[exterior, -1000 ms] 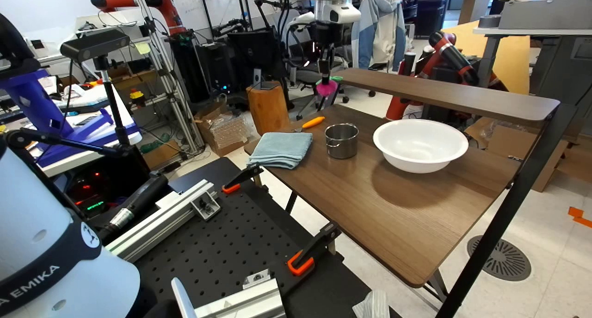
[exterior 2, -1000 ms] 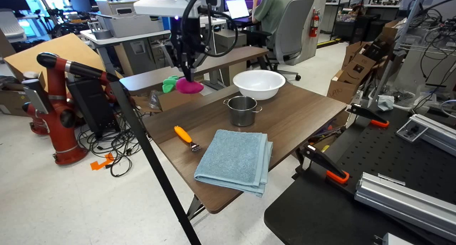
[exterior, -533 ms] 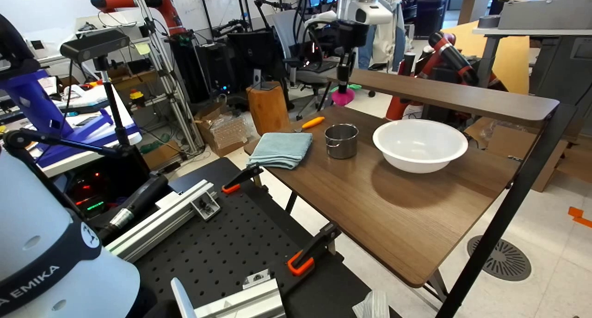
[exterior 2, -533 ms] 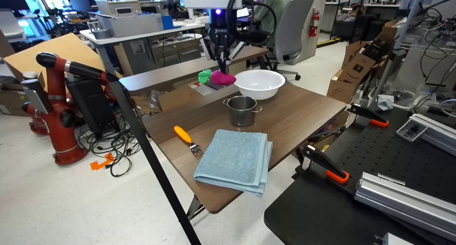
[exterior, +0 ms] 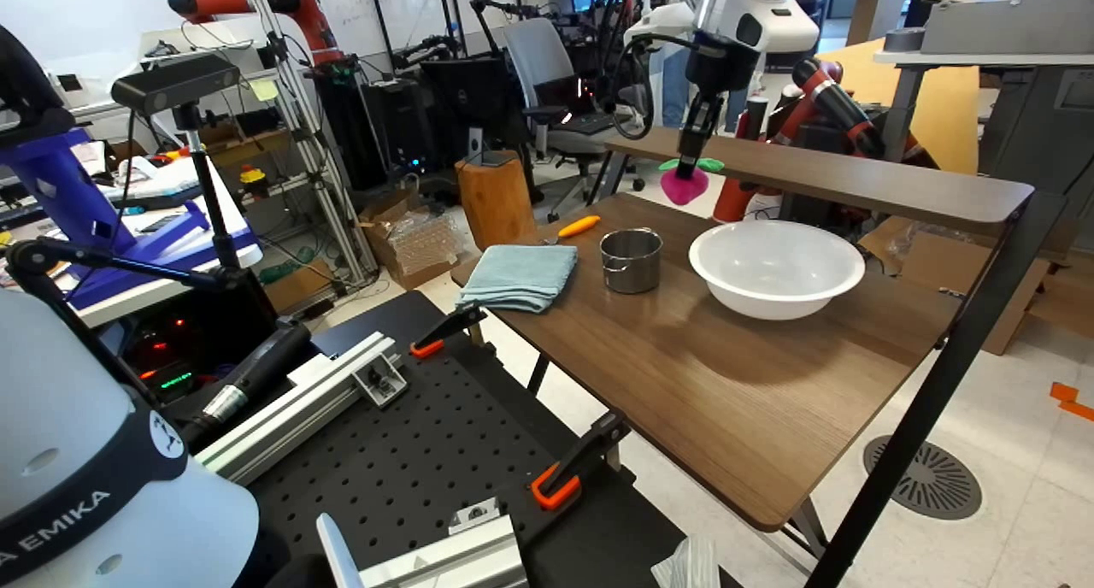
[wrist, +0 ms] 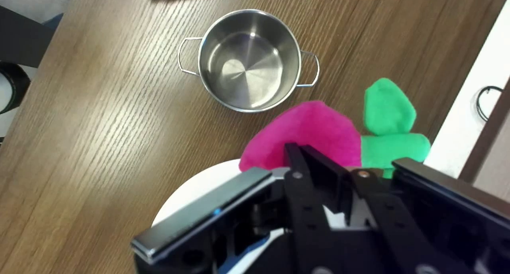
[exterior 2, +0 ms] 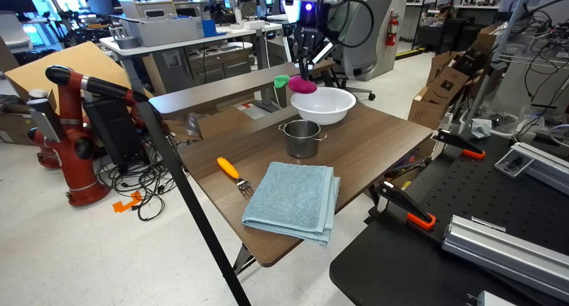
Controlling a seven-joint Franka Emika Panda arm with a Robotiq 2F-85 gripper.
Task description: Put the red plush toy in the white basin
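Observation:
The red plush toy, a magenta lump with green leaves, hangs in the air; it shows in both exterior views [exterior: 681, 191] [exterior 2: 302, 86] and the wrist view [wrist: 318, 124]. My gripper [wrist: 301, 148] is shut on its magenta body; the fingertips press into it. The gripper also shows in both exterior views [exterior: 686, 169] [exterior 2: 304, 74]. The white basin [exterior: 769, 304] stands on the table; it also shows in an exterior view [exterior 2: 323, 119]. The toy is above table height, beside the basin's rim. In the wrist view the basin [wrist: 195, 188] is largely hidden behind the gripper.
A grey metal pot [exterior: 631, 267] with wire handles stands beside the basin. A folded blue towel [exterior 2: 289, 199] and an orange-handled fork [exterior 2: 228, 168] lie on the table. A raised wooden shelf [exterior: 820, 169] runs along one table side, close to the toy.
My gripper has carried the toy towards the basin, rightward in both exterior views. The toy stays held; the basin, pot, towel and fork have not moved.

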